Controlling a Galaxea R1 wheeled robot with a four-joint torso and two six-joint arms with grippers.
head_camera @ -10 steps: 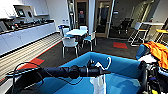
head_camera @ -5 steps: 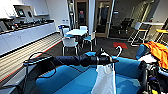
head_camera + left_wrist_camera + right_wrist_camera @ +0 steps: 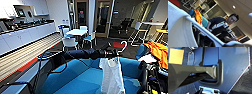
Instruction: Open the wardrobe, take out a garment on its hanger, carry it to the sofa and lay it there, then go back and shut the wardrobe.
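Hanging from the left gripper (image 3: pixel 115 53), white shirt (image 3: pixel 111 76); thin, crumpled; above blue sofa (image 3: pixel 75 75).

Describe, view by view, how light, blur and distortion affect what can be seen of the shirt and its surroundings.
Head view: soft throughout, straight lines bowed by the wide lens; the shirt reads as a bright, creased patch over the sofa. Left wrist view: shirt and hanger loom close and blurred, with a ceiling light flaring. Right wrist view: dim, with a hard shadow.

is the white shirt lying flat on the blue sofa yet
No, in the head view the white shirt hangs from its hanger at the end of the left arm, above the sofa seat.
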